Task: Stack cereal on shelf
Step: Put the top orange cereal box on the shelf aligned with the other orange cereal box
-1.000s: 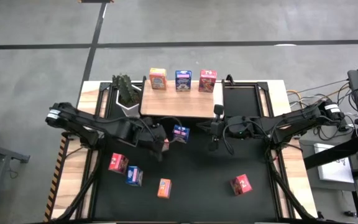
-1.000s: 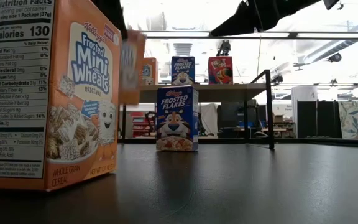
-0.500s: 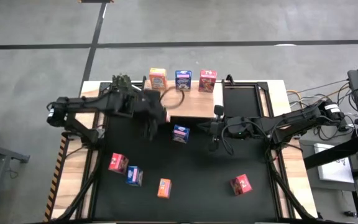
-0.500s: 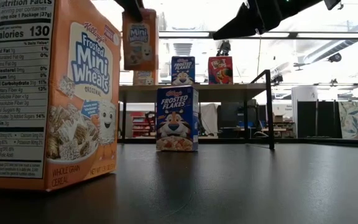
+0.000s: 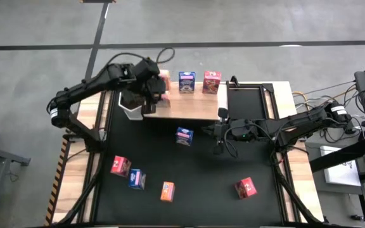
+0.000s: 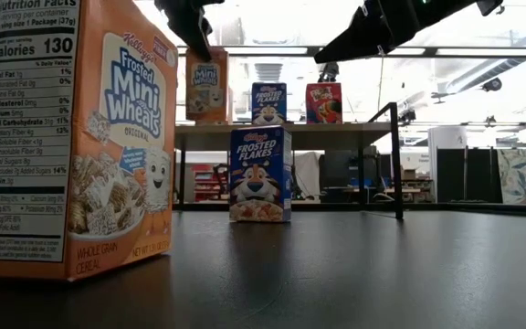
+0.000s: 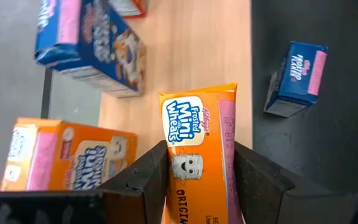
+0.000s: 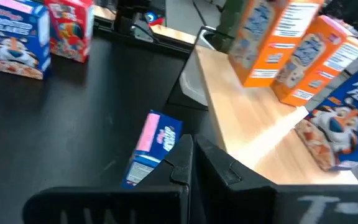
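In the high view the left gripper [image 5: 154, 88] hangs over the far left of the shelf [image 5: 192, 107], its jaws gripping an orange box [image 5: 163, 88] right in front of the orange box already standing at the far edge; that standing box is mostly hidden under the arm. A blue box [image 5: 187, 81] and a red box [image 5: 211, 82] stand to its right along the same far edge. The right gripper [image 5: 220, 132] waits over the black surface [image 5: 201, 177] near the shelf's right end, jaws closed and empty, with a loose blue box [image 5: 184, 135] just to its left; four more boxes lie nearer on the surface. In the low view the held box [image 6: 205, 85] hangs upright, long axis vertical, printed face toward the camera, at the height of the shelf row; whether its base touches the shelf cannot be told. In the left wrist view the jaws clamp the box [image 7: 201, 155] by its broad front and back faces, its long axis running along the fingers. In the right wrist view the closed jaws point at the loose blue box [image 8: 152, 148]. To place it well, the box should probably stay square to the row, come straight down until its base sits flat, clear of the box behind, and only then be released.
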{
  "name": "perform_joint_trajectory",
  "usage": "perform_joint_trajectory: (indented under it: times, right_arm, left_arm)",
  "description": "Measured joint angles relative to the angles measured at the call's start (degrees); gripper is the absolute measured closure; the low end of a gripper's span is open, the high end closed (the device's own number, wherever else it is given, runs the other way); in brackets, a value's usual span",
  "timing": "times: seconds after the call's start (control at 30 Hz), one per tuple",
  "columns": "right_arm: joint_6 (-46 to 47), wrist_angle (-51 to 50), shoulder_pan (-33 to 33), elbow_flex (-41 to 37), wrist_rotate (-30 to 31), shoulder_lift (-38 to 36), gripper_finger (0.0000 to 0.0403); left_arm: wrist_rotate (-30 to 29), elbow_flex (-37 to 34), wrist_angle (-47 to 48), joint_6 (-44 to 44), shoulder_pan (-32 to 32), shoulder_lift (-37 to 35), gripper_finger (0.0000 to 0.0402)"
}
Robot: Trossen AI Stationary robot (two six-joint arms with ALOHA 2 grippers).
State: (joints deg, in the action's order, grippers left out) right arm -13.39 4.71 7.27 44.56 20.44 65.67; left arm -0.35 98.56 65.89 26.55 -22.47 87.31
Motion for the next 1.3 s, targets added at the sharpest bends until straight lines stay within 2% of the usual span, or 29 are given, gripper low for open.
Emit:
perform_joint_trajectory:
  times: [0.2,0.57,0.83,1.13,1.23,1.3]
  right_arm:
    - [0.0,0.0,0.0,0.0,-0.1,0.0,0.0394]
    - [0.4,0.0,0.0,0.0,-0.1,0.0,0.0394]
    - [0.1,0.0,0.0,0.0,-0.1,0.0,0.0394]
    - [-0.7,0.0,0.0,0.0,0.1,0.0,0.0394]
    - [-0.7,0.0,0.0,0.0,0.1,0.0,0.0394]
    - [-0.7,0.0,0.0,0.0,0.1,0.0,0.0394]
  left_arm:
    - [1.3,-0.2,-0.2,1.1,-2.7,0.1,0.0256]
    - [1.2,-2.3,-1.6,1.8,-3.0,0.1,0.0214]
    - [0.3,-0.8,-1.8,2.1,-2.9,0.1,0.0205]
    - [0.3,4.1,-1.4,-1.1,-1.3,0.0,0.0208]
    - [-0.5,3.5,-2.6,-2.0,-0.3,-0.1,0.023]
    - [-5.1,2.3,-2.8,-2.1,0.3,-0.1,0.0256]
